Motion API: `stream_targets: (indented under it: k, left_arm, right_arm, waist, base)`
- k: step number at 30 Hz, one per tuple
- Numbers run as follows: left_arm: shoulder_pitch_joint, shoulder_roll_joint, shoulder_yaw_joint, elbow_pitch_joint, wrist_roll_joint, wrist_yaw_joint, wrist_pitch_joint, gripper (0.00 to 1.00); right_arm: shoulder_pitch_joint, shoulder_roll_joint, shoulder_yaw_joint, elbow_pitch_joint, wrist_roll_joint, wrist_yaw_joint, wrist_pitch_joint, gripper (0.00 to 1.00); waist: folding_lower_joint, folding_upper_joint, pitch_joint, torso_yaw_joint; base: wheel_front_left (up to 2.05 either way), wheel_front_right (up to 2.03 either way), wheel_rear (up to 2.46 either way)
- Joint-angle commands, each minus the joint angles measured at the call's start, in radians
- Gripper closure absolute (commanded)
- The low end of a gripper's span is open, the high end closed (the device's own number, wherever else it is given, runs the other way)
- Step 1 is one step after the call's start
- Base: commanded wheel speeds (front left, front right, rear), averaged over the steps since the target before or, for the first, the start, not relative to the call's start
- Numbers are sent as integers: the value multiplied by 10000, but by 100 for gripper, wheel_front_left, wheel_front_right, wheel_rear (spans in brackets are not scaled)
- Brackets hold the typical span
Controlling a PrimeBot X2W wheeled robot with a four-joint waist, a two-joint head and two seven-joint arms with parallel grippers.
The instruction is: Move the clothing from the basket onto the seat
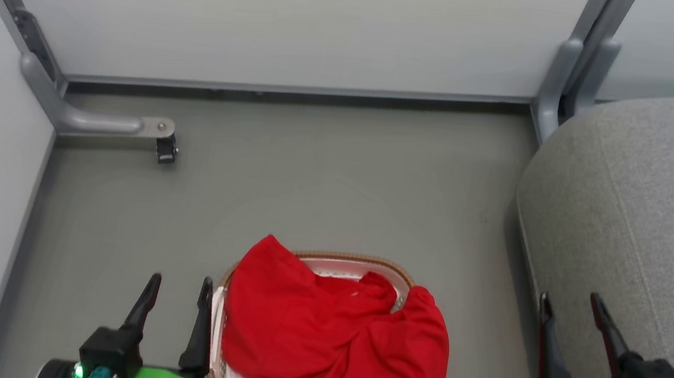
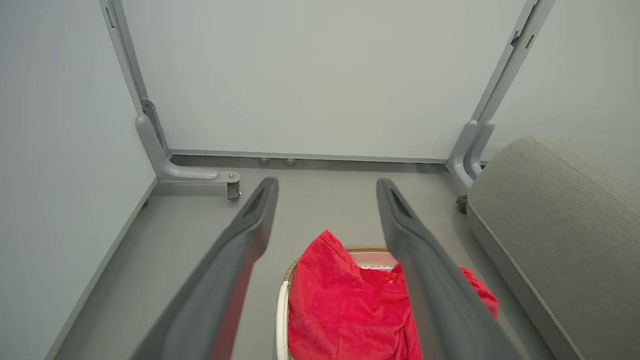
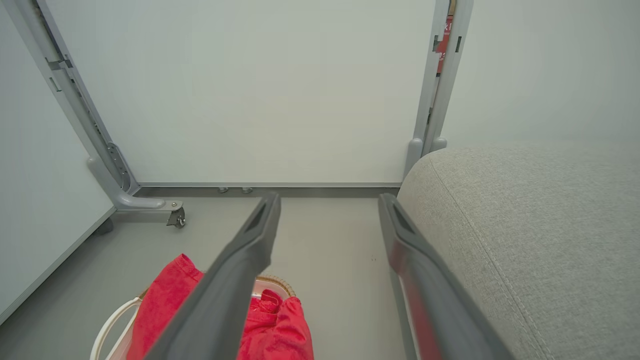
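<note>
Clothing: the red garment (image 1: 322,338) lies in a heap in the basket; one fold hangs over the rim on the right side, and a little white fabric shows under it at the near edge
Basket: the basket (image 1: 360,261) stands on the floor, low in the middle of the head view, between the two grippers
Seat: the grey seat (image 1: 656,214) is on the robot's right, beside the basket, with a strip of floor between them
Left gripper: the left gripper (image 1: 181,278) has its fingers spread wide and holds nothing; its inner finger is just beside the basket's left edge
Right gripper: the right gripper (image 1: 569,298) is also wide open and empty, close to the side of the seat
Floor: the floor (image 1: 313,172) is plain grey
Wall: pale wall panels (image 1: 282,16) in a grey frame stand behind, with a small wheel (image 1: 165,155) at the far left
</note>
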Motion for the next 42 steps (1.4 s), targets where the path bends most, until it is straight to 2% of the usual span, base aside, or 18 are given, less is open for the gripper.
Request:
stream_targets:
  k: [1,9,13,24,32,42]
  left_arm:
    - [-345,59,-24,-24,132,-72,-11,0]
    - [-1901,60,-294,287,785,-432,-11,0]
    - [-2986,64,-542,945,1317,-620,-11,0]
    - [-5556,290,-2058,4365,2769,-1183,-9,0]
    - [-6806,360,-2699,6557,3276,-1246,76,0]
    - [-7664,615,-2847,8146,3437,-846,158,0]
  right_arm:
    - [-207,-55,-37,-88,-103,1,-49,0]
    - [-1241,-52,-53,-338,-56,1,-49,0]
    - [-1899,-50,-5,-491,61,-1,-49,0]
    - [-3268,-43,112,-784,754,-1,-49,0]
    - [-3867,-38,258,-1100,1346,-1,-49,0]
    - [-4237,-43,475,-1204,2012,-1,-49,0]
  waist:
    - [0,0,592,-101]
    - [0,0,2523,-590]
    - [0,0,3638,-1010]
    - [0,0,5935,-2092]
    - [0,0,7101,-2753]
    - [0,0,7995,-3376]
  base:
    - [0,0,0]
    - [0,0,0]
    - [0,0,0]
    - [0,0,0]
    - [0,0,0]
    - [0,0,0]
